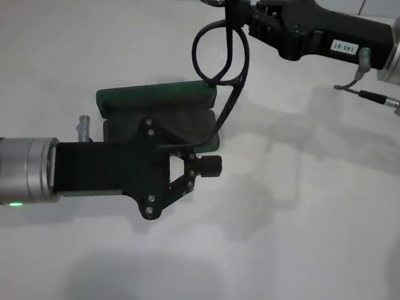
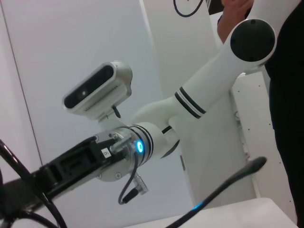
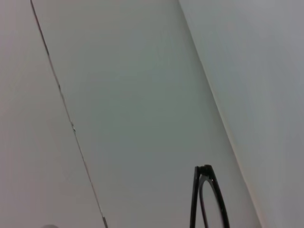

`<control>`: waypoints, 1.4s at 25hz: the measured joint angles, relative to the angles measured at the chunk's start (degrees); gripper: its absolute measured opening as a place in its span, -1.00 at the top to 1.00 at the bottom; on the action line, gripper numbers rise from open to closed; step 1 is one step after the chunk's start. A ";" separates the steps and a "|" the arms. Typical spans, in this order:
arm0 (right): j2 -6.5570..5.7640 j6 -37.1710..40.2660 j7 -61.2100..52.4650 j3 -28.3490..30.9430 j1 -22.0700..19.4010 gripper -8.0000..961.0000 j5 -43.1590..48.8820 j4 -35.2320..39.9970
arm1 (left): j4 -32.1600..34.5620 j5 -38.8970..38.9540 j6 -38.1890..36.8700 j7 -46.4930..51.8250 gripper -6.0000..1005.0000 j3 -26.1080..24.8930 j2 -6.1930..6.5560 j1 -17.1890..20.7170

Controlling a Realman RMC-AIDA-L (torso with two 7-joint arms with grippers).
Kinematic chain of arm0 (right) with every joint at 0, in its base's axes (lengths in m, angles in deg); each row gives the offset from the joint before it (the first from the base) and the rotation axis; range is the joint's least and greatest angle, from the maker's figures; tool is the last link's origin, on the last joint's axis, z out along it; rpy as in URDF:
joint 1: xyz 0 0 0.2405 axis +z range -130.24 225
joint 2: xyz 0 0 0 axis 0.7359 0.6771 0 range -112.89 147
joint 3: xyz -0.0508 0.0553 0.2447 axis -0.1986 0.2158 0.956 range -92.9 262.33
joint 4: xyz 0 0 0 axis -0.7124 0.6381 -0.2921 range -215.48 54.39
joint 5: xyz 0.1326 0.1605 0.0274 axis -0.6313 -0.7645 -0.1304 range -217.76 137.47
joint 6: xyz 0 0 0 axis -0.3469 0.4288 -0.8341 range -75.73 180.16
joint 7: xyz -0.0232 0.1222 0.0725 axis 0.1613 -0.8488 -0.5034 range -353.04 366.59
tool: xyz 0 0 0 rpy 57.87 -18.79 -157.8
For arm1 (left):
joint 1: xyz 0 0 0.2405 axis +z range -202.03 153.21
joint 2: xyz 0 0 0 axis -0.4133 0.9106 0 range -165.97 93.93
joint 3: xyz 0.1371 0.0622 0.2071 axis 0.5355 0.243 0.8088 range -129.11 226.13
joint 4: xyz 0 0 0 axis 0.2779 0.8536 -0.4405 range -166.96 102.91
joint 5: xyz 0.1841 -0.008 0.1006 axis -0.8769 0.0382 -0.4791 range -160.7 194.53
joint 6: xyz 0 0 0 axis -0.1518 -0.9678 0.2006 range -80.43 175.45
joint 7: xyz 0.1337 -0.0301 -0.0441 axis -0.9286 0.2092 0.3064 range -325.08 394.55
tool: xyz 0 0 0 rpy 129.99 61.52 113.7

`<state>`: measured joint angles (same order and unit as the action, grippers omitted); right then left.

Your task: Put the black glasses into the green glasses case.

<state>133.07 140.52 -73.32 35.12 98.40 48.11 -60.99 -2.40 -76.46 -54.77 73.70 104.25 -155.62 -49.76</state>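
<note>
The green glasses case [image 1: 155, 97] lies open in the middle of the white table, lid toward the back. My left gripper [image 1: 211, 167] lies over its base, fingers drawn together at the base's near right corner. The black glasses [image 1: 220, 49] hang above the case's right end from my right gripper [image 1: 245, 17], which is shut on the frame. One temple arm reaches out over my left gripper. A lens rim of the glasses [image 3: 209, 199] shows in the right wrist view. Much of the case's base is hidden under my left gripper.
The white table [image 1: 319, 239] spreads bare to the right and front of the case. The right arm [image 1: 352, 40] reaches in from the back right. The left wrist view looks up at the right arm [image 2: 199, 99] and its wrist camera [image 2: 97, 90].
</note>
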 joint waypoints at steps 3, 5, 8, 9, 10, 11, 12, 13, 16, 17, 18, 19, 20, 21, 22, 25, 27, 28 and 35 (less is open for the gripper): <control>0.00 -0.02 -0.39 -0.06 0.16 0.88 -0.01 -0.94 | 0.22 0.06 0.00 0.11 0.94 -0.03 0.00 -0.10; 0.00 -0.05 -0.44 -0.12 0.22 0.88 0.12 -1.16 | 0.17 0.60 0.00 0.20 0.94 -0.03 0.02 -0.11; 0.00 -0.15 -0.46 -0.25 0.15 0.88 0.28 -1.18 | -0.04 1.46 -0.07 0.23 0.94 -0.02 0.14 -0.13; 0.00 -0.33 -0.46 -0.36 0.06 0.88 0.31 -1.19 | -0.03 1.47 -0.09 0.25 0.94 -0.02 0.15 -0.13; -0.01 -0.61 -0.46 -0.63 0.00 0.88 0.32 -1.19 | 0.00 1.48 -0.12 0.27 0.94 -0.02 0.16 -0.14; 0.00 -0.98 -0.46 -1.02 -0.04 0.88 0.30 -1.19 | 0.05 1.49 -0.18 0.32 0.94 -0.02 0.16 -0.14; 0.00 -1.53 -0.46 -1.67 -0.05 0.88 0.21 -1.19 | 0.08 1.50 -0.25 0.38 0.94 -0.02 0.16 -0.14; 0.00 -2.20 -0.44 -2.46 -0.01 0.88 0.11 -1.19 | 0.12 1.50 -0.35 0.50 0.94 -0.02 0.16 -0.14; 0.11 -3.16 -0.29 -3.43 0.04 0.88 0.08 -1.19 | 0.25 1.53 -0.45 0.91 0.94 -0.02 0.16 -0.20; 0.14 -3.32 -0.25 -3.58 0.03 0.88 0.08 -1.19 | 0.26 1.53 -0.46 0.98 0.94 -0.02 0.16 -0.26; 0.16 -3.47 -0.21 -3.67 0.04 0.88 0.08 -1.19 | 0.27 1.53 -0.47 1.00 0.94 -0.02 0.16 -0.29; 0.16 -3.59 -0.17 -3.74 0.04 0.88 0.08 -1.19 | 0.27 1.53 -0.47 1.00 0.94 -0.02 0.16 -0.29; 0.17 -3.63 -0.12 -3.77 0.03 0.88 0.08 -1.19 | 0.28 1.54 -0.47 1.01 0.94 -0.02 0.16 -0.29; 0.18 -3.66 -0.06 -3.80 0.07 0.88 0.08 -1.19 | 0.28 1.59 -0.47 1.01 0.94 -0.02 0.16 -0.30; 0.18 -3.66 -0.05 -3.82 0.13 0.88 0.08 -1.19 | 0.29 1.81 -0.47 1.02 0.94 -0.02 0.16 -0.31; 0.18 -4.06 0.00 -4.82 0.24 0.88 0.11 -1.04 | 0.31 2.55 -0.47 1.02 0.93 -0.02 0.25 -0.32; 0.18 -4.48 0.01 -5.96 0.34 0.88 0.02 -0.79 | 0.33 2.87 -0.47 1.02 0.93 -0.02 0.31 -0.32; 0.18 -4.57 0.02 -6.35 0.38 0.88 0.00 -0.71 | 0.33 2.91 -0.47 1.03 0.93 -0.02 0.33 -0.36; 0.17 -4.28 0.02 -9.13 0.50 0.88 -0.09 -0.48 | 0.34 3.15 -0.47 1.17 0.93 -0.02 0.45 -0.87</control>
<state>133.24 136.24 -73.31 25.99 98.90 48.01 -61.48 -2.06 -73.31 -55.24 74.87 104.23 -155.17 -50.63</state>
